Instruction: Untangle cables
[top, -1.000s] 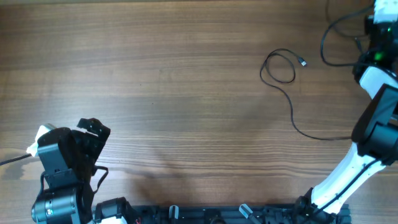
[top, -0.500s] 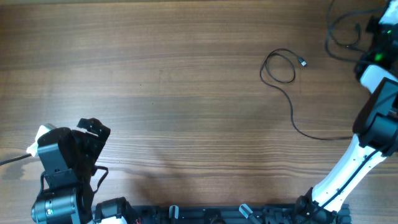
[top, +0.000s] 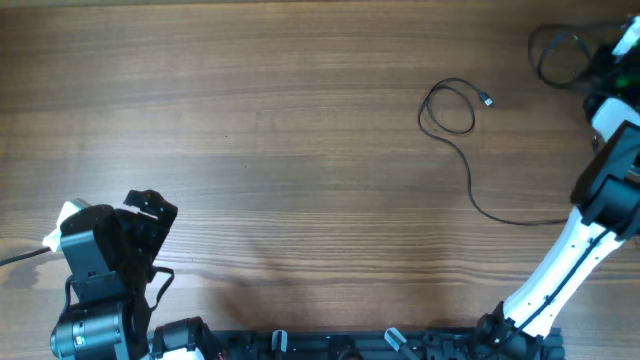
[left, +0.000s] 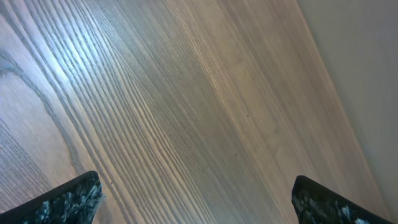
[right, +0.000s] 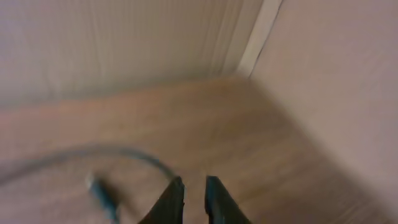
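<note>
Dragging one cord off to the far corner

Over the last second I swung my right arm further toward the far right corner of the surface (top: 250, 150), and the corner cable (top: 536, 55) went with it. Its wide loop drew up into a tighter coil just beside my wrist. The other cable (top: 471, 190) did not stir. Its small loop and plug tip (top: 487, 100) lay mid-right as before, its tail running off behind my right arm, where I lost sight of it. What I could see of the two cords lay well apart, so I judged the separating largely done.

My right pincer (right: 194, 186) had been pressed together and now showed a slim gap between its tips, with nothing visibly caught there. A blurred cord with a plug end lay on the wood just ahead of it. I took that for a release under way. My left pincer (left: 193, 190) was spread wide and empty over bare wood at the near left.
</note>
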